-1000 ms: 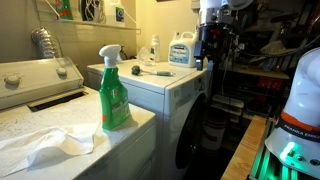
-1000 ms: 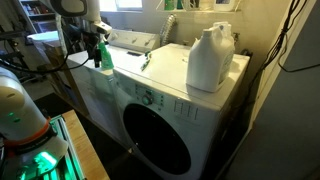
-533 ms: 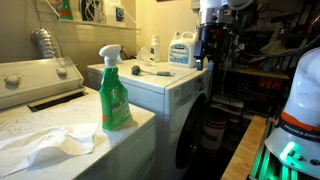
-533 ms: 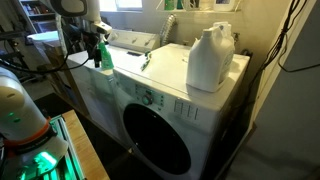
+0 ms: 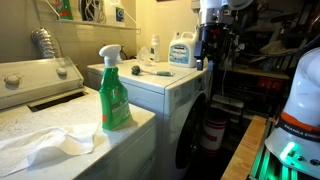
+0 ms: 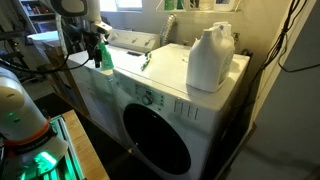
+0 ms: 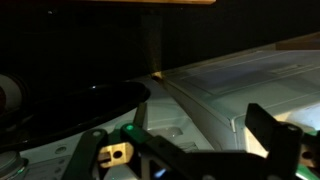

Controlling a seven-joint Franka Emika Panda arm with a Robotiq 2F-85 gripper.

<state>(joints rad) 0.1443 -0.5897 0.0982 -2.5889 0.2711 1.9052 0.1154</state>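
Black gripper [image 7: 178, 138], fingers spread and holding nothing, hangs before the washer [image 6: 215, 125], apart from it. The round door [image 7: 70, 105] faces it. A jug [image 6: 210, 58] stands on top, a spray bottle [image 5: 113, 90] on the machine alongside.

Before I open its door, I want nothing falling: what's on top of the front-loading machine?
A white jug, a white bottle, a clear plastic item and a small tool lying flat. What lies behind the jug is hidden.
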